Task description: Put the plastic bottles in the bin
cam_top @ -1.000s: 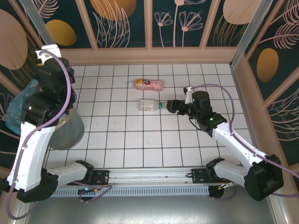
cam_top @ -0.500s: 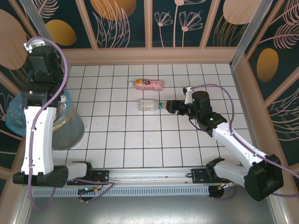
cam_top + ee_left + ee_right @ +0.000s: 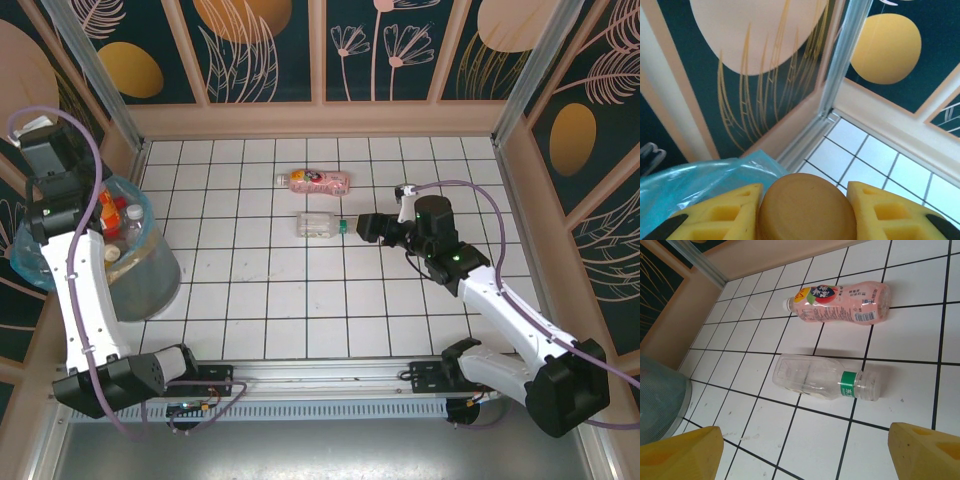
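My left gripper (image 3: 806,212) is shut on a bottle, whose round orange-brown end (image 3: 807,200) fills the gap between the yellow fingers. It hangs over the far-left rim of the bin (image 3: 152,283), above the light-blue bag (image 3: 690,175). Several bottles (image 3: 115,218) lie inside the bin. A pink-labelled bottle (image 3: 315,181) (image 3: 840,302) lies on the tiles at the back. A clear bottle with a green band (image 3: 318,224) (image 3: 825,377) lies in front of it. My right gripper (image 3: 365,228) (image 3: 807,445) is open, just right of the clear bottle, with nothing between its fingers.
The bin's grey wall (image 3: 660,390) stands at the left edge of the tiled floor (image 3: 300,300). Wooden-framed patterned walls (image 3: 320,50) close the back and sides, with a metal post (image 3: 840,60) in the back-left corner.
My left arm has swung down and away to the far left, uncovering the bin and the bottles in it. The right arm and both floor bottles have stayed put.
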{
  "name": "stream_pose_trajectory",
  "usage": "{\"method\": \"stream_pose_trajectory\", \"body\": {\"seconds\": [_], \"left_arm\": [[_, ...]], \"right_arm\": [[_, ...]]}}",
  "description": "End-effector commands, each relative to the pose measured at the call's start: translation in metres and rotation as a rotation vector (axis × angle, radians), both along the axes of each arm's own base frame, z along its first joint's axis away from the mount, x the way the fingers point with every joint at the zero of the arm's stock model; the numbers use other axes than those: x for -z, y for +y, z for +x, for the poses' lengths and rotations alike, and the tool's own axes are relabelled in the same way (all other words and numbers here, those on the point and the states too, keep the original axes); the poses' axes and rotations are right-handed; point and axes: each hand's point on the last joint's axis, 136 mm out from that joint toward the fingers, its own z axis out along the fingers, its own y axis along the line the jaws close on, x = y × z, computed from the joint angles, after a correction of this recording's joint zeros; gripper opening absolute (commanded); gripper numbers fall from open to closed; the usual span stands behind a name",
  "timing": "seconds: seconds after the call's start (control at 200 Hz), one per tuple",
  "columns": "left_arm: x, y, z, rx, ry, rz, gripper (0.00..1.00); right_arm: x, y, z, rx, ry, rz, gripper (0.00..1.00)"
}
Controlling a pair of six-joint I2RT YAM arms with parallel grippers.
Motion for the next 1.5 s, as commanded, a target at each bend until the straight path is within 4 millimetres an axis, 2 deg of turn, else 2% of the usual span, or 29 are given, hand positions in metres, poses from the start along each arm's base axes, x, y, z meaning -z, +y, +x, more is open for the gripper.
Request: {"method": "stream_pose_trajectory", "body": {"seconds": [0.0,0.37,0.49,0.555,0.616,0.671,0.706,0.756,0.866,0.926,1.046,1.111,1.396,1.496], "left_arm": [[-0.011,-0.009,0.004,0.082,-0.133,-0.106,0.0],[0.007,0.009,0.0,0.101,-0.231,-0.264,0.02],[0.008,0.012,-0.003,0.075,-0.237,-0.253,0.13],[0.006,0.015,-0.007,0.053,-0.245,-0.241,0.23],[0.001,0.016,-0.01,0.041,-0.256,-0.232,0.27],[-0.004,0.017,-0.013,0.029,-0.269,-0.225,0.36],[-0.008,0.018,-0.015,0.021,-0.28,-0.217,0.37],[-0.013,0.019,-0.019,0.008,-0.295,-0.205,0.35],[-0.025,0.018,-0.023,0.004,-0.331,-0.186,0.09],[-0.033,0.015,-0.023,0.016,-0.351,-0.189,0.01],[-0.05,0.01,-0.027,0.024,-0.414,-0.201,0.01],[-0.053,0.008,-0.029,0.025,-0.44,-0.22,0.01],[-0.019,0.003,-0.015,0.056,-0.456,-0.378,0.04],[-0.014,0.009,-0.02,0.032,-0.468,-0.401,0.12]], "right_arm": [[-0.007,0.004,-0.004,-0.017,-0.005,0.021,0.86],[-0.002,0.005,-0.005,-0.012,0.02,0.031,0.86],[-0.002,0.005,-0.005,-0.008,0.021,0.032,0.86],[-0.002,0.005,-0.005,-0.008,0.024,0.033,0.86],[-0.001,0.005,-0.005,-0.008,0.027,0.036,0.86],[0.0,0.006,-0.005,-0.008,0.031,0.039,0.86],[-0.001,0.007,-0.005,-0.009,0.032,0.043,0.86],[0.001,0.008,-0.005,-0.013,0.039,0.046,0.86],[0.0,0.01,-0.004,-0.016,0.042,0.05,0.86],[0.0,0.011,-0.003,-0.018,0.044,0.051,0.86],[-0.002,0.012,-0.003,-0.022,0.041,0.05,0.86],[-0.002,0.013,-0.002,-0.023,0.04,0.05,0.86],[-0.001,0.016,-0.002,-0.036,0.049,0.05,0.86],[-0.001,0.016,-0.002,-0.036,0.049,0.049,0.86]]}}
